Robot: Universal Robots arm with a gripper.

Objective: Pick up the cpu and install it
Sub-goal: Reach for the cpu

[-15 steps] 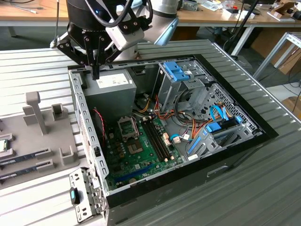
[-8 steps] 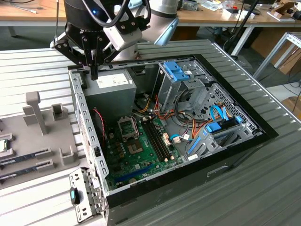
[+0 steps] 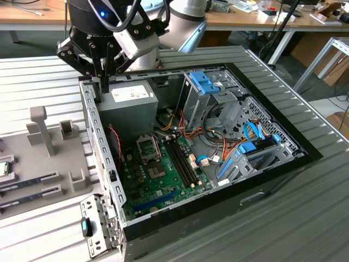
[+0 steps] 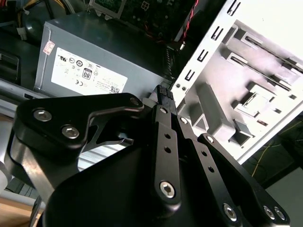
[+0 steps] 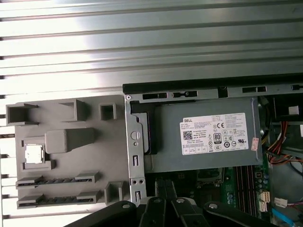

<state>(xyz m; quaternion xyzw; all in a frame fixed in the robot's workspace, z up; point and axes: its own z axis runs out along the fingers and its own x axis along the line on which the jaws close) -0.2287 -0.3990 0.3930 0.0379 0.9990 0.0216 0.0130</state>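
The cpu [image 5: 34, 153], a small silver square chip with a thin green rim, lies in a pocket of the grey holder tray [image 5: 61, 120] beside the computer case; it also sits at the exterior view's left edge [image 3: 3, 169]. My gripper [image 3: 103, 88] hangs over the case's metal side wall [image 3: 92, 117], next to the grey power supply [image 3: 126, 103], well away from the cpu. Its black fingers [image 4: 164, 101] are pressed together with nothing between them, and the gripper [image 5: 164, 188] points at that same wall. The motherboard's cpu socket [image 3: 148, 147] lies open to view inside the case.
Two long memory sticks [image 5: 57, 180] rest in the tray's slots near the cpu. Upright grey posts [image 3: 41, 128] stand on the tray. Inside the case are memory slots [image 3: 182, 161], bundled cables [image 3: 218, 150] and blue drive brackets [image 3: 206, 83]. Ribbed metal tabletop [image 3: 305, 213] surrounds everything.
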